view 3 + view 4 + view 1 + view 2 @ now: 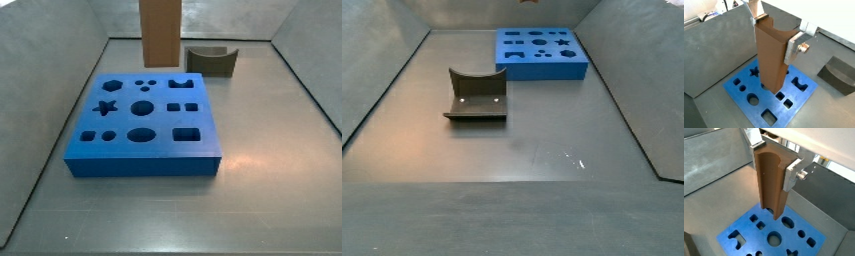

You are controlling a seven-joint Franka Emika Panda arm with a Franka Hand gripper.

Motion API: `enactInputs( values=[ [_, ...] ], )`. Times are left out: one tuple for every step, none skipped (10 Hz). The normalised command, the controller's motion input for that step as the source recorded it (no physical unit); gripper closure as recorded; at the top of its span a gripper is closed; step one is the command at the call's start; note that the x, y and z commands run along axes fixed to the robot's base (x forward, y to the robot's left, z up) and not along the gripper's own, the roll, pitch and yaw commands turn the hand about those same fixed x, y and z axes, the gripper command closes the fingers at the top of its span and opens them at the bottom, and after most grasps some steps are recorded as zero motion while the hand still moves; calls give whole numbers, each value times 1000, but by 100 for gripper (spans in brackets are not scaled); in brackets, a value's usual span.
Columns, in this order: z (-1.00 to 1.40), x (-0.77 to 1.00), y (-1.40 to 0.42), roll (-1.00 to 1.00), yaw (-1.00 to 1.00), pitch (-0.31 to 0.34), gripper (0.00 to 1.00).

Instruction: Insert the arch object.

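Olive-grey and small, a separate holder (476,95) is seen lying on the table (516,190) just beside the blue board (540,53), apart from it, its scooped notch turned upward. In a side view it (211,60) is found behind the board's far right corner, near the back wall (227,18). Open floor is left all round the piece, widest toward the near edge, and grey walls close the table in on each side.

Cut-outs of many shapes are spread across the board (144,122): star, circles, squares and an arch-shaped recess (800,82). All appear unfilled, though their depths are hard to judge.

Above the board the hand (771,30) is held, its silver fingers (794,44) clamped on a tall brown block (771,57) that hangs upright with its lower end over the board's middle holes. The same grip is shown in both wrist views (772,158).
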Motion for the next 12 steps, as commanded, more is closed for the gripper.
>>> enactInputs(
  values=[
    [-374,-54,134,93,51,26,100],
    [-203,-149,43,191,-40,40,100],
    [-754,283,234,246,0,34,100],
    [-757,514,389,210,-3,59,100],
    [-737,651,477,184,-6,89,100],
    [-834,663,549,120,-17,99,100],
    [-820,554,483,76,-51,67,100],
    [-586,354,391,0,-63,0,100],
    [-334,60,220,-53,-160,-19,100],
    [-200,40,194,-63,-140,0,100],
    [-97,57,186,-30,-114,0,100],
    [-100,89,231,-20,-89,16,100]
  ],
)
